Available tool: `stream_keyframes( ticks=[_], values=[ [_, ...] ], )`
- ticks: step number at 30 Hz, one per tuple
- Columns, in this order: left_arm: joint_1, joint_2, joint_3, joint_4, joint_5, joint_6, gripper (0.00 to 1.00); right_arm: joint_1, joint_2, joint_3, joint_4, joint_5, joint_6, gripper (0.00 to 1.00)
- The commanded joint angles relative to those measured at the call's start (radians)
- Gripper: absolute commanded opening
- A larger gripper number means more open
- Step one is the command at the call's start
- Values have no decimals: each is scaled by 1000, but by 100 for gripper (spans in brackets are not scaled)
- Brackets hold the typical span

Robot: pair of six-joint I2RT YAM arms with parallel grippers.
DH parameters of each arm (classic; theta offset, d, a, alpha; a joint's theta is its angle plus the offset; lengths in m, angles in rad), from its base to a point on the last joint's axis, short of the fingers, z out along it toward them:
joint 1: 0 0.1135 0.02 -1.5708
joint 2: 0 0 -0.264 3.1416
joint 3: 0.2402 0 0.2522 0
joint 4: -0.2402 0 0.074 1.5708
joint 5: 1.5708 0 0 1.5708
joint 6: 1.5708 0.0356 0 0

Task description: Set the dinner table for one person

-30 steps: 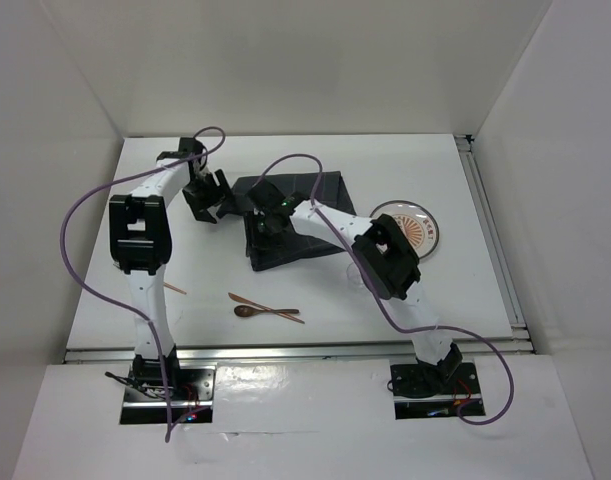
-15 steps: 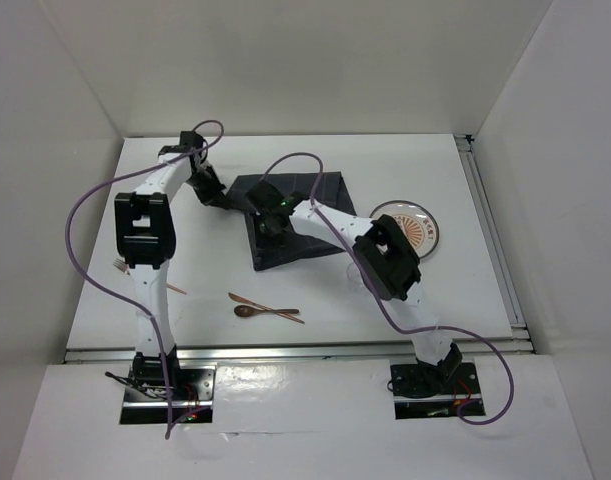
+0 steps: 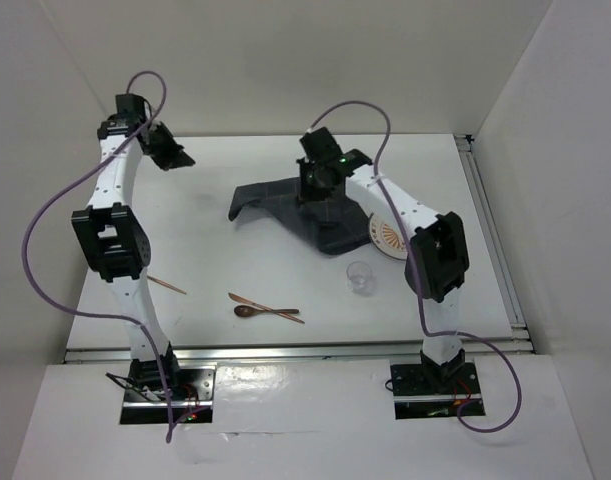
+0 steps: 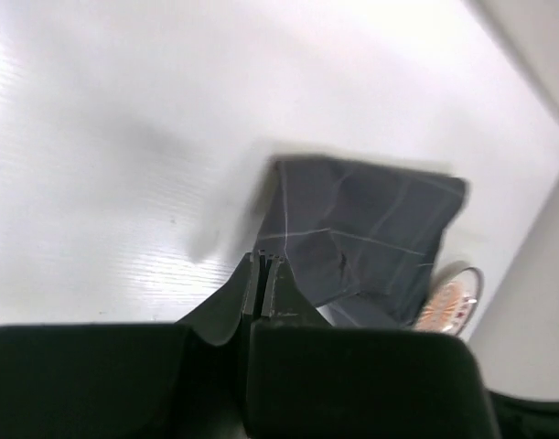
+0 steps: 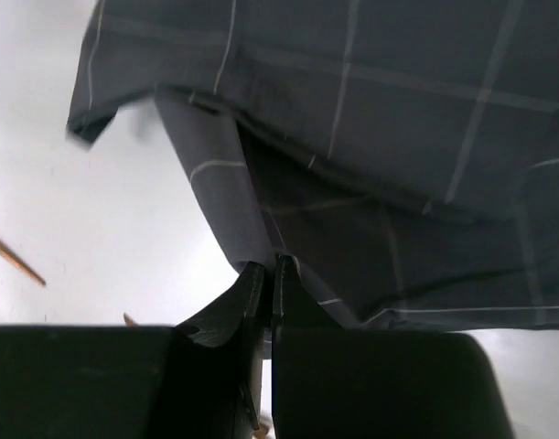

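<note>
Matte white rectangular dinner table [image 3: 205,262]; flat (silver rails [image 3: 285,348] at edges)

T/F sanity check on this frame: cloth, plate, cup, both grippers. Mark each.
1. The cloth overlaps the plate. True.
2. The left gripper holds the cloth. False: it is shut on nothing, raised at the far left, clear of the cloth.
3. The right gripper pinches a fold of the cloth. True.
4. The clear cup stands on the cloth. False: it stands on the bare dinner table, nearer than the cloth.
</note>
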Motion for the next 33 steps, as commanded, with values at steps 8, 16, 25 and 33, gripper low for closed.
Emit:
stream_keyframes(
  ticks=[8,16,25,33],
  values=[
    [-115,-178,-246,-14,-11,136,0,-20,-124,-87,-11,6,-53,0],
    [-220,-320,-625,157,-53,170,73,-20,-164,-192,23,-12,-44,0],
    [-326,-336,-702,252,-263,191,90,-29,-145,-173,14,-22,-44,0],
    [-326,-212,-635,365,-240,173,82,-29,-145,-155,-7,-22,-44,0]
  ],
)
